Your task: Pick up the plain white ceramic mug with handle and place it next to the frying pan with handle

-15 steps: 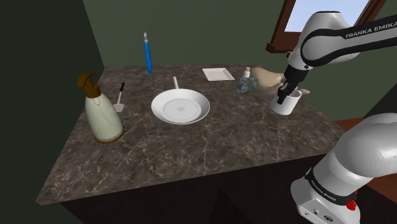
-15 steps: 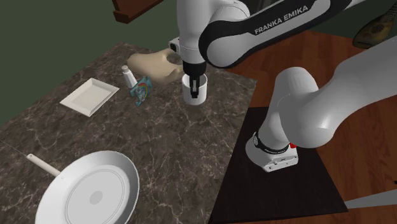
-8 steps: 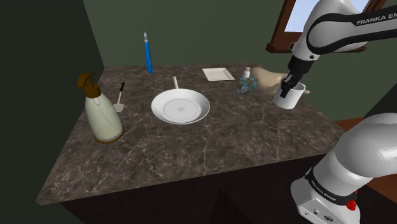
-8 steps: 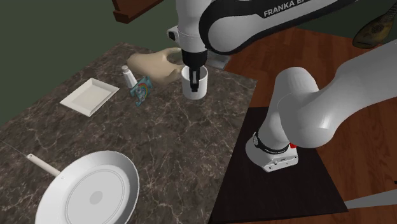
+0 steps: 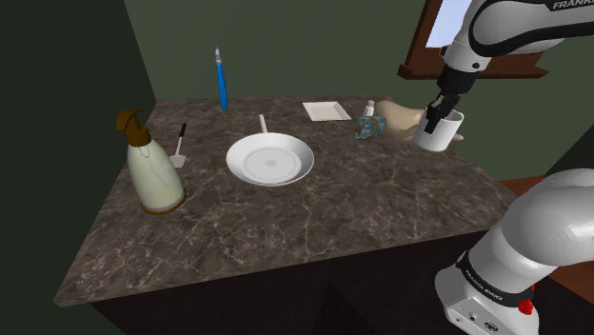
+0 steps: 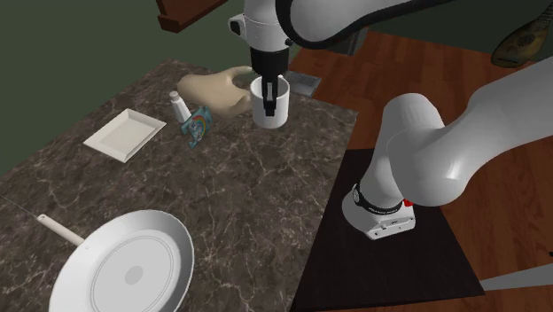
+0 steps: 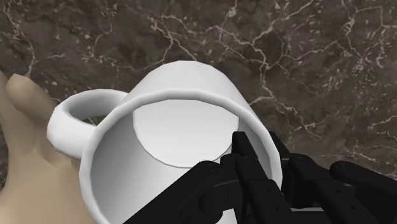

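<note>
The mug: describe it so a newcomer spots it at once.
Find the dark marbled counter, then its corner below the window. Beside a tan lump, the white mug alone has a loop handle and the black gripper on its rim.

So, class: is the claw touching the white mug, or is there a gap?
Touching. In the wrist view the claw clasps the white mug by its wall, one finger inside, one outside.

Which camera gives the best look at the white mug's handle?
The wrist view: the mug shows its handle as a full loop. The shoulder and second exterior views show the mug's body held by the tool, handle unclear.
</note>
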`<state>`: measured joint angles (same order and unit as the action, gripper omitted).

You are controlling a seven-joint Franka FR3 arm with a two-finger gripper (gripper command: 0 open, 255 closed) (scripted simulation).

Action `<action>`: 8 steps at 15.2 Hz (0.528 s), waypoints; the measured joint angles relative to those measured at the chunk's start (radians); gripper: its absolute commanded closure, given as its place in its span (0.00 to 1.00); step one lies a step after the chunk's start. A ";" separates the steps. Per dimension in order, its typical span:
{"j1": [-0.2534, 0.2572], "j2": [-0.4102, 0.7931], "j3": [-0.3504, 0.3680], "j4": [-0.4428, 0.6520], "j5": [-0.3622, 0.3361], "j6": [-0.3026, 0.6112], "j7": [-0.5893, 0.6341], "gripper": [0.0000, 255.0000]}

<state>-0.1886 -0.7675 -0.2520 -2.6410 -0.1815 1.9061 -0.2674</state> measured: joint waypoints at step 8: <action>0.004 -0.014 0.015 0.098 0.013 -0.111 -0.005 1.00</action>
<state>-0.1843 -0.7816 -0.2371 -2.5435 -0.1683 1.7948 -0.2722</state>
